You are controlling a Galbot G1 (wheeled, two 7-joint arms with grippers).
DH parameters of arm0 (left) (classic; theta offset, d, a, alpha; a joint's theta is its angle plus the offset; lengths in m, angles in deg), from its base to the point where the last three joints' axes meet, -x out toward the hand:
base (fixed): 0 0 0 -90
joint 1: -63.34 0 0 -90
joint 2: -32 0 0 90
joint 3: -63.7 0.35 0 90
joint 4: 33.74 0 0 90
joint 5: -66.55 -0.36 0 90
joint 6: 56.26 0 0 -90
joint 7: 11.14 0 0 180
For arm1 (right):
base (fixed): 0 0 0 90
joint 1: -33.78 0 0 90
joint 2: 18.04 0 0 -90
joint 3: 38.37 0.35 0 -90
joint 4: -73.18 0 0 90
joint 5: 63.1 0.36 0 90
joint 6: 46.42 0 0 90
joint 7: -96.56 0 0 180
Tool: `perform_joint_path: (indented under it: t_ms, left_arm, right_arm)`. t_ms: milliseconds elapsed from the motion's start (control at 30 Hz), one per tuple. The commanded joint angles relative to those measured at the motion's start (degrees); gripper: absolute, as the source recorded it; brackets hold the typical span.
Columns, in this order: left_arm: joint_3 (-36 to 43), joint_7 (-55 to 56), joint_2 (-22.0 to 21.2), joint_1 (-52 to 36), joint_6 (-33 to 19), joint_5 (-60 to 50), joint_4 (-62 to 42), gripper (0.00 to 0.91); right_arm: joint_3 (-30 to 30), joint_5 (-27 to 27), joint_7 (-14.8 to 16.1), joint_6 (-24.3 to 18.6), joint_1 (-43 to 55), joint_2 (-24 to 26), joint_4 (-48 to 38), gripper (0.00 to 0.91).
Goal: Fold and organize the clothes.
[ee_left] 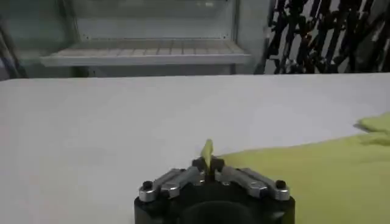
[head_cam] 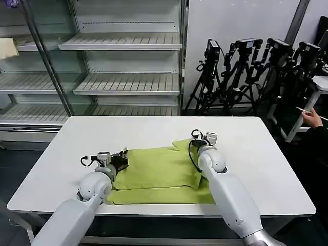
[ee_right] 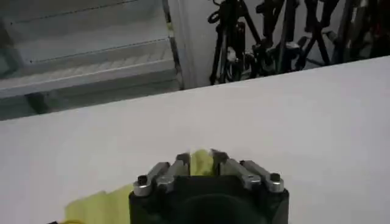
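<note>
T-shirt (head_cam: 159, 171) folded on table (head_cam: 256, 154), left tool (ee_left: 209, 165) and right tool (ee_right: 201, 163) each pinching an edge, graphic hidden

T-shirt (head_cam: 159, 174) on table's (head_cam: 256, 154) near half, shelves (head_cam: 123, 77) behind

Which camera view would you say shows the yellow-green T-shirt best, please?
The head view: the whole T-shirt lies on the white table. Each wrist view shows just part of the T-shirt, pinched in the left hand or right hand.

Glossy white arms, black cabled wrists, black hands with screwed silver fingers (ee_left: 164, 183).
</note>
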State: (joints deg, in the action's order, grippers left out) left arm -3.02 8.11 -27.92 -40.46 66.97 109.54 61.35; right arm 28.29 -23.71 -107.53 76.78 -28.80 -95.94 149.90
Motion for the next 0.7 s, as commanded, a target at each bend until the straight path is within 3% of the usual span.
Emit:
perform_joint_path:
  t_ms: [33,300,700]
  left_arm:
    - [-0.7,-0.3,0.3,0.5,0.0,1.1,2.0,0.020]
    - [-1.9,-1.0,0.9,1.1,0.0,1.7,5.4,0.010]
    - [-5.1,-1.4,2.5,5.5,0.0,2.2,11.7,0.010]
  right_arm:
    - [0.0,-1.7,1.2,0.0,-1.2,1.2,5.9,0.000]
    - [0.9,-3.9,3.3,-0.8,-4.0,2.8,14.8,0.000]
    - [3.4,-2.3,3.2,-0.1,-9.2,7.9,27.0,0.000]
